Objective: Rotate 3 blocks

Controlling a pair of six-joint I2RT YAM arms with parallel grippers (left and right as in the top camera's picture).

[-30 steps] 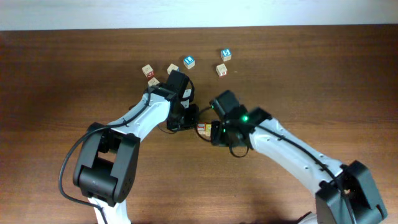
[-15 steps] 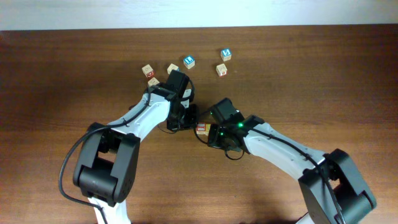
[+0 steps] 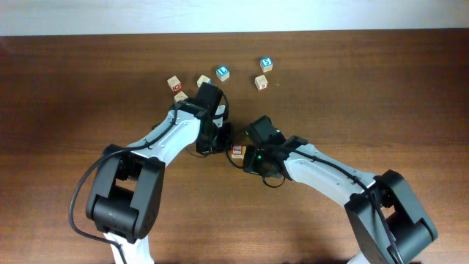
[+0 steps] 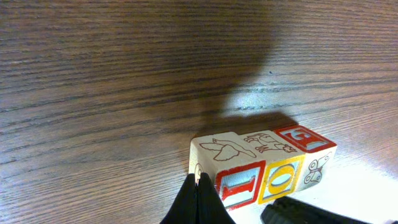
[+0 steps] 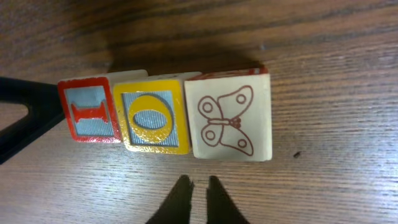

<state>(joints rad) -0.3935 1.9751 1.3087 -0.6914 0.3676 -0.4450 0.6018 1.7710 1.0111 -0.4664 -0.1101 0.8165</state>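
Three blocks are seen touching in a row in the wrist views: the I block, the O block and the butterfly block, all squared to one another. The left gripper is closed to a point, empty, and set against the I block's outer end. The right gripper is parted only narrowly, with nothing held, just below the row. How many turns are done cannot be told. From the tidy row, the task is judged near its end.
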